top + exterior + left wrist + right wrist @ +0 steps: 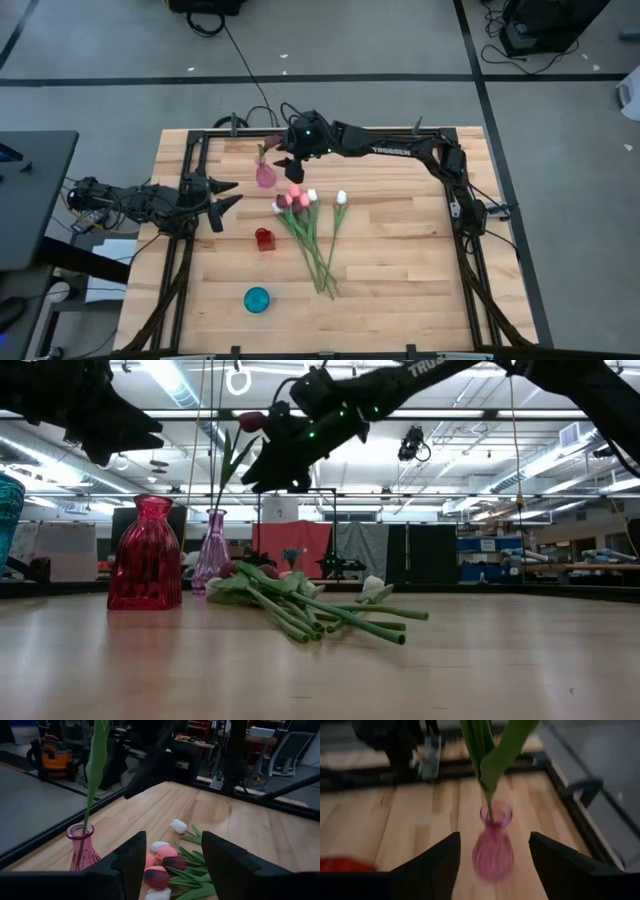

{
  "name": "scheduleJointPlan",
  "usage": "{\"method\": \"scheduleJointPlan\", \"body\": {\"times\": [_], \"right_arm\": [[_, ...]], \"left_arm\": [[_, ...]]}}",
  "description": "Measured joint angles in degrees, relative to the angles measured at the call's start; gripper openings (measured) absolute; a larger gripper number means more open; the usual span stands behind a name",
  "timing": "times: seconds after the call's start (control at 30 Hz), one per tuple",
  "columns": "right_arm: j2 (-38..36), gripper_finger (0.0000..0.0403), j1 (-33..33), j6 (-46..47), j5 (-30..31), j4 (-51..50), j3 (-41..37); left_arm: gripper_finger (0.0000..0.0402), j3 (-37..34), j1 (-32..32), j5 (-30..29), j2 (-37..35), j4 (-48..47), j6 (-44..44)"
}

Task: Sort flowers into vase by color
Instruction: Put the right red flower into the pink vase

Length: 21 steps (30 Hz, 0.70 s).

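Flanking loose flowers (312, 232): pink vase (265, 175), red vase (264, 239).

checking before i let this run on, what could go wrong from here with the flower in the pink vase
The right gripper hovers open close to the pink vase; a sideways move could brush the tall maroon tulip or its leaves and tip the narrow vase. The red vase stands close to the flower pile, so a pick there might knock it.

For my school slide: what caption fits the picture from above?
Right gripper open beside pink vase holding one tulip; more tulips wait.
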Motion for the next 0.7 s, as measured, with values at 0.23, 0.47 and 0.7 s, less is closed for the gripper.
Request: {"method": "scheduleJointPlan", "body": {"times": [0.23,0.47,0.7], "right_arm": [[-1.85,0.0268,3.65,-0.36,9.01,-17.66,3.01],[-9.13,0.0258,7.61,5.37,14.56,-21.49,1.73],[-9.68,0.0242,15.45,17.21,18.86,-23.07,-5.99]], "left_arm": [[0.0197,0.00,-0.01,2.15,0.01,0.16,-2.19],[0.0197,0.00,0.00,4.35,0.02,0.11,-5.11],[0.0197,0.00,-0.01,7.47,0.02,0.03,-8.29]]}}
